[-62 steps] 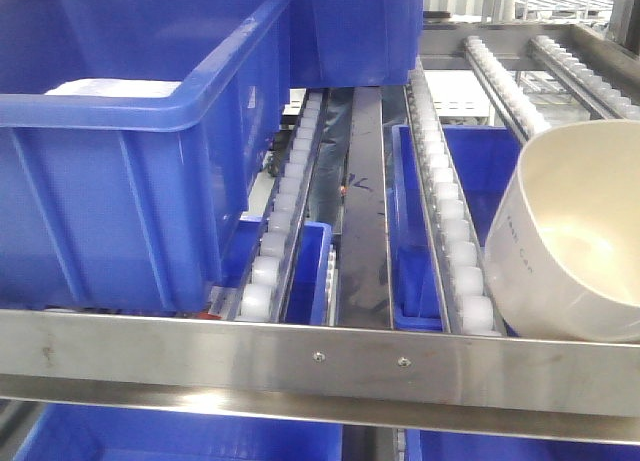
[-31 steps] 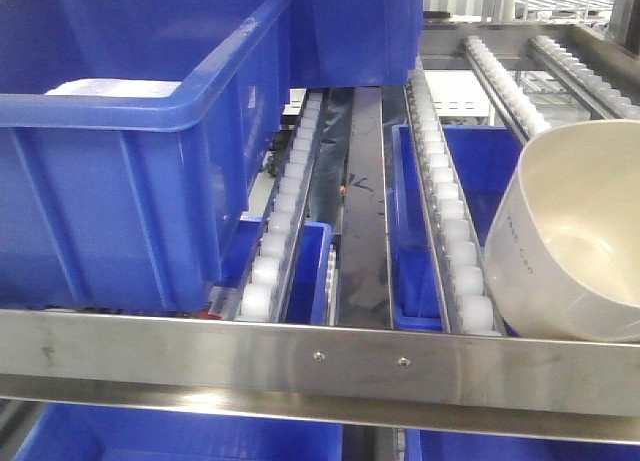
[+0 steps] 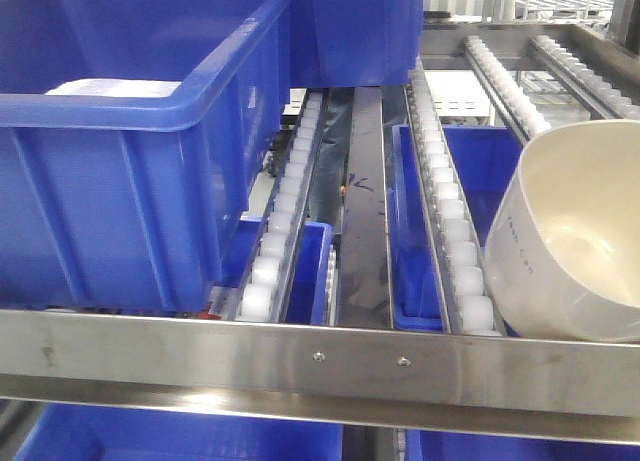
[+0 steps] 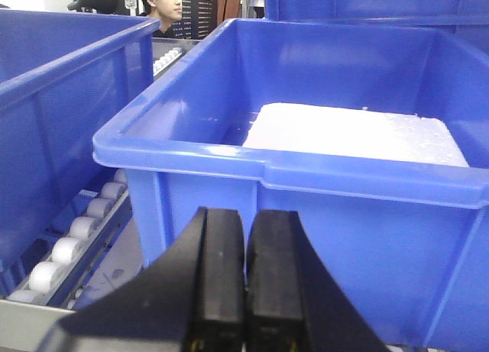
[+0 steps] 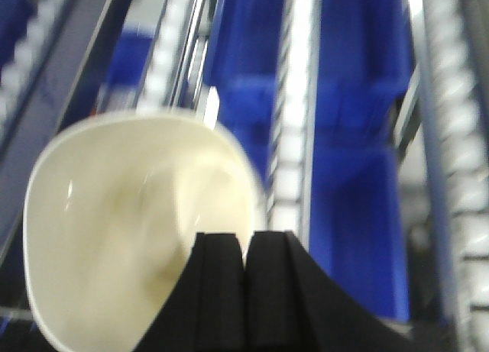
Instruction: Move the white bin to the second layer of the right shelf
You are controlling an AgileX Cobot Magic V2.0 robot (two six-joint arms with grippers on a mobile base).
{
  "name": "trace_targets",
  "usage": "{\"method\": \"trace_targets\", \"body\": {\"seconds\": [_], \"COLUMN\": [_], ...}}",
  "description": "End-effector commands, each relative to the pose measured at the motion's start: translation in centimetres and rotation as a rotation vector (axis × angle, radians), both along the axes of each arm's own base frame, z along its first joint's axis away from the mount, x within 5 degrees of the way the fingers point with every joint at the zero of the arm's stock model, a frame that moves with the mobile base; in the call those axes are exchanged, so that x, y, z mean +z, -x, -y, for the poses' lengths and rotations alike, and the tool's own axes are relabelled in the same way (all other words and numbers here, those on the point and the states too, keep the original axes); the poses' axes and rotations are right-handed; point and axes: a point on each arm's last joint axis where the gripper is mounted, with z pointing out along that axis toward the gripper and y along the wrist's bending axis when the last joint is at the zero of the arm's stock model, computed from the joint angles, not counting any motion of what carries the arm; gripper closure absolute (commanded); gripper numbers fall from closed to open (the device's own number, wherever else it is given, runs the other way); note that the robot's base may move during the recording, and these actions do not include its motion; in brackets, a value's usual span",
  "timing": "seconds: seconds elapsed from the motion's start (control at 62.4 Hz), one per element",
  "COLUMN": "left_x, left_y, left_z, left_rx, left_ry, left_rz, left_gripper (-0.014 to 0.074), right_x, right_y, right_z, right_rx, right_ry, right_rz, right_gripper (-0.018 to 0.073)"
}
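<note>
Fingers of my right gripper [image 5: 245, 291] look pinched shut, empty, off the white bin [image 3: 580, 236], tilted at three o'clock on the roller shelf [image 3: 320, 366]; setting down is done. Left fingers [image 4: 244, 283] closed, empty.

The right shelf second layer [image 3: 330, 356] is a steel rack level with lanes of white rollers [image 3: 285, 206] behind a flat front rail with two screws. A large blue crate [image 3: 130, 141] sits on its left lanes. On the right, the white bin [image 3: 575, 236] lies tilted against the rail, mouth facing up-right.
</note>
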Motion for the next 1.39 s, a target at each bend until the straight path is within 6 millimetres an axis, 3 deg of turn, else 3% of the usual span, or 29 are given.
{"method": "trace_targets", "body": {"seconds": [0.0, 0.24, 0.625, 1.379], "left_x": [-0.1, -0.1, -0.1, -0.1], "left_y": [0.1, 0.1, 0.1, 0.1], "left_z": [-0.1, -0.1, -0.1, -0.1], "left_rx": [0.007, 0.007, 0.007, 0.007], "left_ry": [0.011, 0.011, 0.011, 0.011], "left_rz": [0.072, 0.072, 0.072, 0.072], "left_gripper": [0.0512, 0.0512, 0.0512, 0.0512], "right_x": [1.5, -1.4, -7.2, -7.2], "right_y": [0.9, 4.3, 6.1, 6.2], "right_z": [0.6, 0.9, 0.9, 0.9], "right_rx": [-0.04, -0.056, -0.069, -0.068], "right_ry": [0.048, 0.153, 0.146, 0.142], "right_rz": [0.155, 0.244, 0.394, 0.389], "right_gripper": [0.0508, 0.0508, 0.0508, 0.0508]}}
